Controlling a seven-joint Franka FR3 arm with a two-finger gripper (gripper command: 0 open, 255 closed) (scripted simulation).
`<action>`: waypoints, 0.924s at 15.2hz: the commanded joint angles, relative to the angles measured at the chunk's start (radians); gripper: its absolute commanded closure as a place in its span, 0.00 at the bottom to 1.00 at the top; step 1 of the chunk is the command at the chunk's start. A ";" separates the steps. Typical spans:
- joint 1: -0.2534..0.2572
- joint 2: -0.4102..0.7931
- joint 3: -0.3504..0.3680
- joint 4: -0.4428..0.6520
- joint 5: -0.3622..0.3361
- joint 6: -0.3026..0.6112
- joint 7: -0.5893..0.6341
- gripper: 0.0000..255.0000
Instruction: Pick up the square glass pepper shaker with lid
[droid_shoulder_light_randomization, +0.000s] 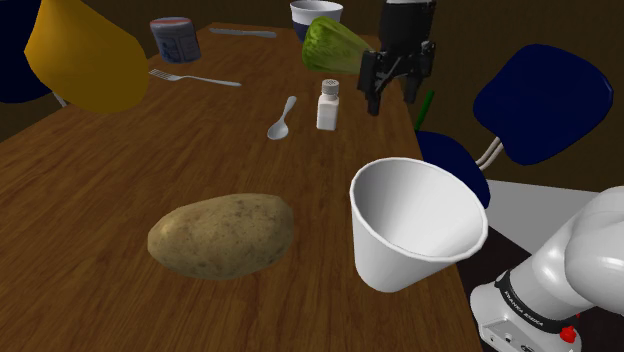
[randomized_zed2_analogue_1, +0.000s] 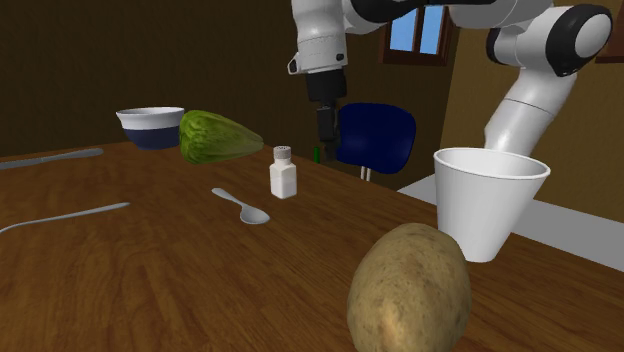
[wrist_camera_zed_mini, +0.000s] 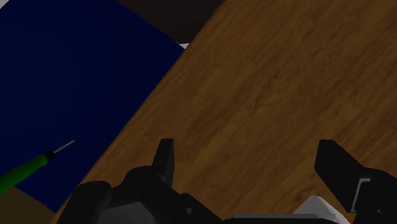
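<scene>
The pepper shaker (droid_shoulder_light_randomization: 328, 104) is a small pale square bottle with a grey lid, standing upright on the wooden table (droid_shoulder_light_randomization: 110, 170) near its far edge. It also shows in the second exterior view as the shaker (randomized_zed2_analogue_1: 284, 172), beside a spoon. My black gripper (droid_shoulder_light_randomization: 391, 95) hangs open just above the table, a short way off the shaker toward the shoulder view's right. In the second exterior view the gripper (randomized_zed2_analogue_1: 327, 126) is behind and above the shaker. Wrist view: the gripper (wrist_camera_zed_mini: 251, 164) has its fingers wide apart over bare wood, nothing between them.
A spoon (droid_shoulder_light_randomization: 282, 120) lies beside the shaker, with a green lettuce (droid_shoulder_light_randomization: 335, 45) and a bowl (droid_shoulder_light_randomization: 316, 14) behind it. A white cup (droid_shoulder_light_randomization: 415, 222) and a potato (droid_shoulder_light_randomization: 222, 234) sit in front. A green screwdriver (droid_shoulder_light_randomization: 426, 105) and blue chairs (droid_shoulder_light_randomization: 540, 100) are past the table edge.
</scene>
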 joint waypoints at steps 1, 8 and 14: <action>0.005 0.067 0.027 0.076 -0.008 -0.002 0.033 0.00; 0.032 0.274 0.101 0.308 -0.061 -0.014 0.137 0.00; 0.033 0.261 0.101 0.212 -0.057 0.068 0.132 0.00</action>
